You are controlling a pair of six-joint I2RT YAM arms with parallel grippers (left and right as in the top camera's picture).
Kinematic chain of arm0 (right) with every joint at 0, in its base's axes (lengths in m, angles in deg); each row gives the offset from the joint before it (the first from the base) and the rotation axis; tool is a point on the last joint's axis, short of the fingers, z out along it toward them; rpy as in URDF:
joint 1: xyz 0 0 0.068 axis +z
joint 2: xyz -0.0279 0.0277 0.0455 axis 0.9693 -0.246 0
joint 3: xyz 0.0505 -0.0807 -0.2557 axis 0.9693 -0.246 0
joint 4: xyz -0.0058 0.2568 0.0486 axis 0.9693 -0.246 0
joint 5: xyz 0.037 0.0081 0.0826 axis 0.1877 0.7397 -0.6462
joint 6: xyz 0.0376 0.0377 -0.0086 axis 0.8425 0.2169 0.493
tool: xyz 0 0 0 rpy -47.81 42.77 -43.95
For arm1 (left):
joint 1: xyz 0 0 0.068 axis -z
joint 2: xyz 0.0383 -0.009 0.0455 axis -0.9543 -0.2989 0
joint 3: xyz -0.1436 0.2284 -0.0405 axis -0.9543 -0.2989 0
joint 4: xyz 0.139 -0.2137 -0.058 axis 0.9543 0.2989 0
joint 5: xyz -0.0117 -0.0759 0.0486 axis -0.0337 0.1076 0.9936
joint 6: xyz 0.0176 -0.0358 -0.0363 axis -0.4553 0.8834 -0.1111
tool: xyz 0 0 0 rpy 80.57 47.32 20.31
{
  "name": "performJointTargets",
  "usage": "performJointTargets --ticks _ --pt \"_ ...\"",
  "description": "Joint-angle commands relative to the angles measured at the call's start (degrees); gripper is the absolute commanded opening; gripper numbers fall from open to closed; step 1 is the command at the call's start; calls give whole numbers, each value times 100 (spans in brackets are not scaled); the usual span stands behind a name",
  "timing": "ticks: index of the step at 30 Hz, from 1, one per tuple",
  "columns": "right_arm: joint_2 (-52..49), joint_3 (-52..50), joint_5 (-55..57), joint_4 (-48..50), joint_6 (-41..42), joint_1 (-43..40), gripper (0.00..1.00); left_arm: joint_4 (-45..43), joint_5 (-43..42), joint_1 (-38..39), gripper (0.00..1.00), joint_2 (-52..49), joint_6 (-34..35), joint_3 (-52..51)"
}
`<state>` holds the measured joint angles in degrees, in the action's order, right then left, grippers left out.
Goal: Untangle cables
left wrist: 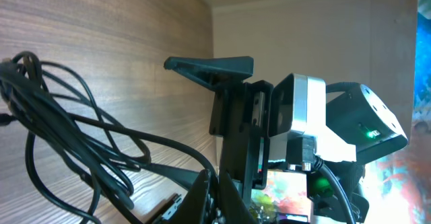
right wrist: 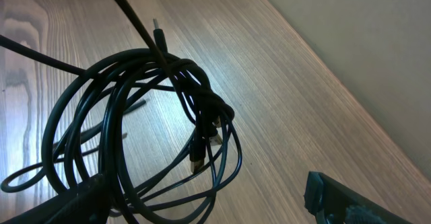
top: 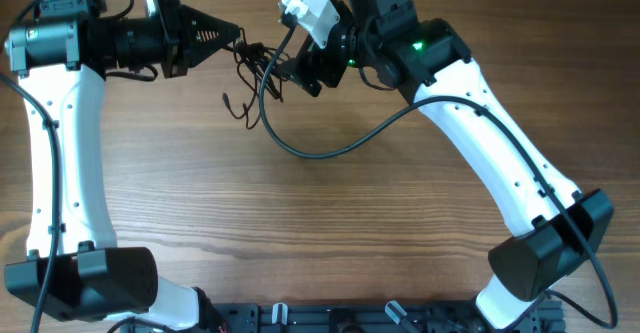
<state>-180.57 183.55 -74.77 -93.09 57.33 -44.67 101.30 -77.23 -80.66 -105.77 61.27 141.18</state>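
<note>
We log the left arm laid along the far edge of the table (top: 330, 223), left gripper (top: 233, 31) aimed at the tangled black cables (top: 252, 68), its jaws shut; the right arm reaches in opposite, right gripper (top: 284, 73) spread wide, with the coil between them.

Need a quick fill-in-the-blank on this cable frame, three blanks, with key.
1. The tangled cables are ___ in colour.
2. The table has a ___ grain top.
3. In the right wrist view, the right gripper has its jaws wide ___.

Missing words: black; wood; open.
</note>
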Motion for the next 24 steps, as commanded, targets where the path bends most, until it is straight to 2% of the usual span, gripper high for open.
performJointTargets --ticks 1,7,24 --pt "20 20 -76 -9 223 26 93 -101 -192 -144 4 129 -28 59" --pt "22 20 -227 0 260 26 93 -109 -87 -437 4 129 39 59" --pt "-518 9 -507 87 501 245 88 -107 -92 -444 4 129 57 59"
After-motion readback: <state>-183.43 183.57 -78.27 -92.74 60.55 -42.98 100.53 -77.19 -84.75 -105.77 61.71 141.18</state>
